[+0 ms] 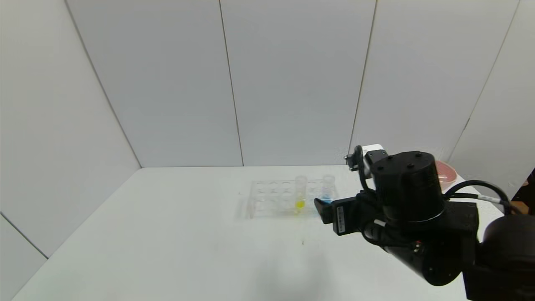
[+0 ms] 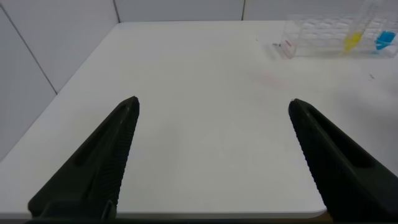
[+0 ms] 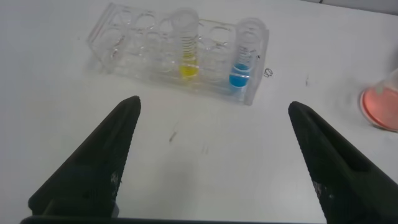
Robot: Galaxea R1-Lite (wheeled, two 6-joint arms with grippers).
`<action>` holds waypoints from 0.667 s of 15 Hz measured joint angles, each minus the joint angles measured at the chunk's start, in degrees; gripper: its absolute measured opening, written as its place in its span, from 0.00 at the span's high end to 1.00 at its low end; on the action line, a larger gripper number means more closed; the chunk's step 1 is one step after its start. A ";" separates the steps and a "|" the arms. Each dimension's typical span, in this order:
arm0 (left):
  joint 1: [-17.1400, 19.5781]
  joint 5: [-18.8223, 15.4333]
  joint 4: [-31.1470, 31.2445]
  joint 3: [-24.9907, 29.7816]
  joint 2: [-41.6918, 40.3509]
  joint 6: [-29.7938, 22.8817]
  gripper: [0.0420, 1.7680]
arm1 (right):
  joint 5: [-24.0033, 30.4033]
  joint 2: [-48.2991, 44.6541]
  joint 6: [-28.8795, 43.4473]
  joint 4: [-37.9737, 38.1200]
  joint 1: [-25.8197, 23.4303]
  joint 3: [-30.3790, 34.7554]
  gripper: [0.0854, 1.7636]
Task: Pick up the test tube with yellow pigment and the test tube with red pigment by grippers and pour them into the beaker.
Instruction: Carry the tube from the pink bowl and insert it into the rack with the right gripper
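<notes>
The test tube with yellow pigment (image 1: 300, 195) stands upright in a clear multi-hole rack (image 1: 271, 200) at the table's middle back. It also shows in the right wrist view (image 3: 186, 48) and, far off, in the left wrist view (image 2: 354, 38). My right gripper (image 1: 324, 209) hovers just right of the rack, near its blue tube; in its wrist view it is open and empty (image 3: 214, 102), a little short of the rack (image 3: 143, 43). My left gripper (image 2: 214, 102) is open and empty over bare table near the front edge. The red-pigment tube is out of view; the beaker is partly in view at the right edge of the right wrist view.
A tube with blue liquid (image 1: 328, 191) stands in the rack's right end, also seen in the right wrist view (image 3: 244, 57). The beaker with red liquid sits at the back right behind my right arm. Grey wall panels close off the back and left of the white table (image 1: 167, 234).
</notes>
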 joint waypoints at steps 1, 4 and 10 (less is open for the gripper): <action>0.00 0.00 0.00 0.00 0.00 0.00 0.03 | -1.32 1.54 1.18 0.10 1.16 -1.17 0.04; 0.00 -0.02 0.00 0.00 0.00 0.02 0.03 | -4.28 6.58 3.71 0.27 2.99 -5.16 0.04; 0.00 -0.02 0.00 0.00 0.00 0.00 0.03 | -5.97 16.94 5.89 0.57 3.51 -14.59 0.04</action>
